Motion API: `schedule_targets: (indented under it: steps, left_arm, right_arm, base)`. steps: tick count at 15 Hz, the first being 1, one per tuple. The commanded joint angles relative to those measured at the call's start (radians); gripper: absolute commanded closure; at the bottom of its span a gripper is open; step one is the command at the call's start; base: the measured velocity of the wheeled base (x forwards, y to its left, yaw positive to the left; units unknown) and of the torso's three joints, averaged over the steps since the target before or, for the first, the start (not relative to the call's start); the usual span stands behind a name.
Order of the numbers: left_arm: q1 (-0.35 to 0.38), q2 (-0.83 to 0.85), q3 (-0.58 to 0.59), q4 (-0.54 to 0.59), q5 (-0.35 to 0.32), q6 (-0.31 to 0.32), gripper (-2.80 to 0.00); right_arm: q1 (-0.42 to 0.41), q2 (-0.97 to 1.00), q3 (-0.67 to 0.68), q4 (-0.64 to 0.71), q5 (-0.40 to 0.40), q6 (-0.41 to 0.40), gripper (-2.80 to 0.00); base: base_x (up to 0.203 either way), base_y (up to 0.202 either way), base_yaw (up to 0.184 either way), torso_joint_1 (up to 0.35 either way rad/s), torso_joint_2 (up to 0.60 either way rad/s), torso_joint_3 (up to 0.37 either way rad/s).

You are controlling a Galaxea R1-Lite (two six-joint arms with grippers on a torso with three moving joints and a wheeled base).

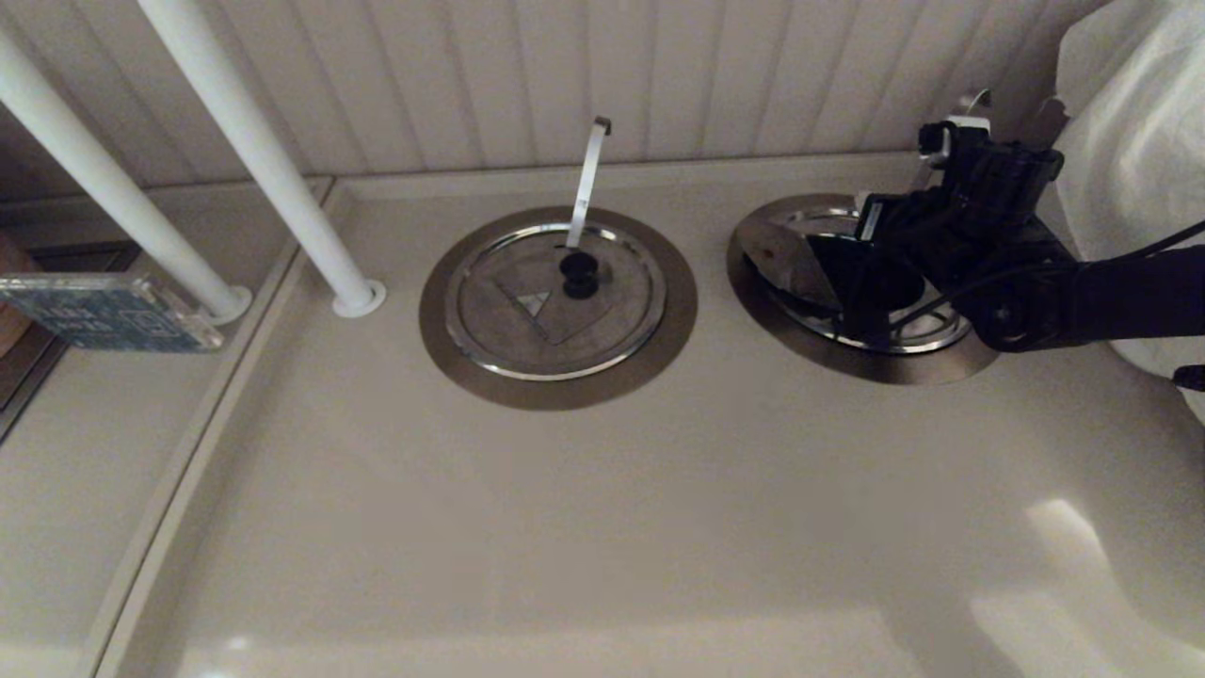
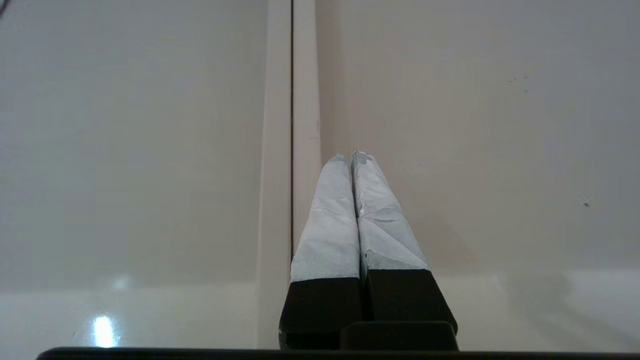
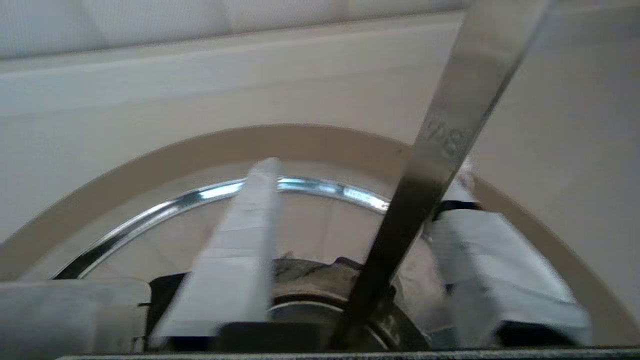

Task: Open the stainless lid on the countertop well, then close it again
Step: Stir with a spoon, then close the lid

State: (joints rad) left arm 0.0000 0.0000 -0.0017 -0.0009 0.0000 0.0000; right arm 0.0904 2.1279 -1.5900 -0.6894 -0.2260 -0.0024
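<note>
The stainless lid (image 1: pixel 786 250) lies in the countertop well (image 1: pixel 847 363) at the back right of the beige counter. Its wedge part looks dark under my arm, and I cannot tell whether that flap is raised. My right gripper (image 1: pixel 885 282) hovers at the lid's back edge. In the right wrist view this gripper (image 3: pixel 365 167) is open, its taped fingers (image 3: pixel 235 260) standing either side of the black knob (image 3: pixel 310 277). The slanting metal strip (image 3: pixel 450 125) crosses between them. My left gripper (image 2: pixel 350 154) is shut and empty over a counter seam, out of the head view.
A second, identical ring (image 1: pixel 442 330) at the counter's middle carries a lid (image 1: pixel 527 311) with an upright strip (image 1: pixel 588 179). Two white poles (image 1: pixel 254 151) stand at the back left. A blue box (image 1: pixel 113 311) sits far left; white cloth (image 1: pixel 1139 141) hangs far right.
</note>
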Motion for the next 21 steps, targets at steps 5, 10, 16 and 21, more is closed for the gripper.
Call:
schedule_targets:
  steps: [5, 10, 16, 21]
  left_arm:
    - [0.0, 0.0, 0.0, -0.001, 0.0, 0.001, 0.0]
    - [0.0, 0.0, 0.0, -0.001, 0.0, 0.0, 0.0]
    - [0.0, 0.0, 0.0, 0.001, 0.0, 0.0, 0.0]
    - [0.0, 0.0, 0.0, 0.0, 0.0, 0.0, 0.0]
  right_arm:
    - [0.008, -0.091, 0.07, 0.036, -0.026, -0.092, -2.8]
    - [0.017, -0.224, 0.153, 0.192, -0.025, -0.164, -2.8]
    - [0.175, -0.464, 0.267, 0.419, -0.017, -0.139, -2.8]
    - [0.361, -0.469, 0.414, 0.409, -0.094, -0.232, -2.8]
  base:
    - [0.0, 0.0, 0.0, 0.0, 0.0, 0.0]
    - [0.0, 0.0, 0.0, 0.0, 0.0, 0.0]
    - [0.0, 0.0, 0.0, 0.0, 0.0, 0.0]
    - [0.0, 0.0, 0.0, 0.0, 0.0, 0.0]
